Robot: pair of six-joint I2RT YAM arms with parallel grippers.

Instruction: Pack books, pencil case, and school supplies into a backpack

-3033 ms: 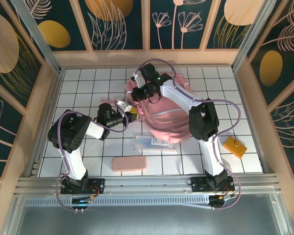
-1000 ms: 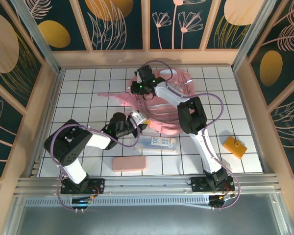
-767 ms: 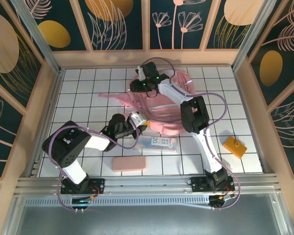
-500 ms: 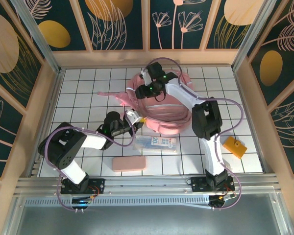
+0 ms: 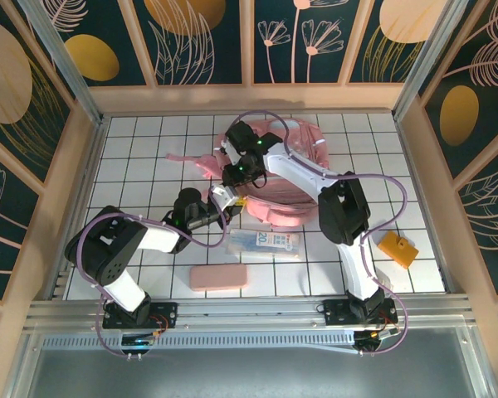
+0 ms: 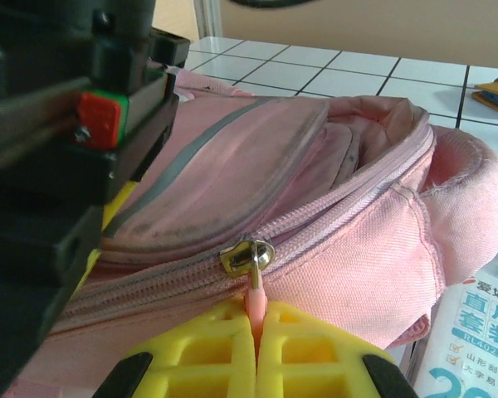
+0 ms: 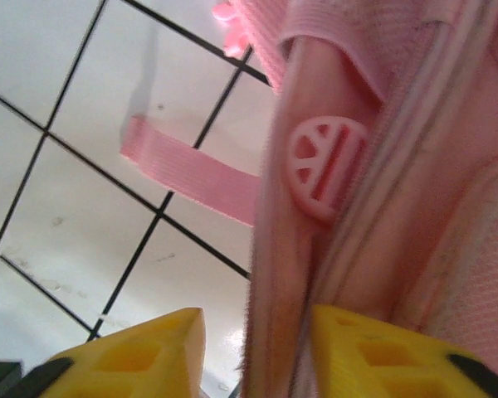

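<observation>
Backpack (image 5: pixel 280 214): mid-surface, toward the far edge. Soft and light; slumps, and likely slides when tugged.
My left tool (image 6: pixel 256 352): together, clamped on the zip pull (image 6: pixel 254 298), the best hold.
My right tool (image 7: pixel 257 332): apart, astride its edge, apparently not pinching; the fabric rim would steady it.

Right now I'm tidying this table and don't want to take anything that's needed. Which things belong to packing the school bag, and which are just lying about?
For the job: backpack, pink pencil case, clear packet, orange block.
Not part of it: tiled table, painted walls.
</observation>
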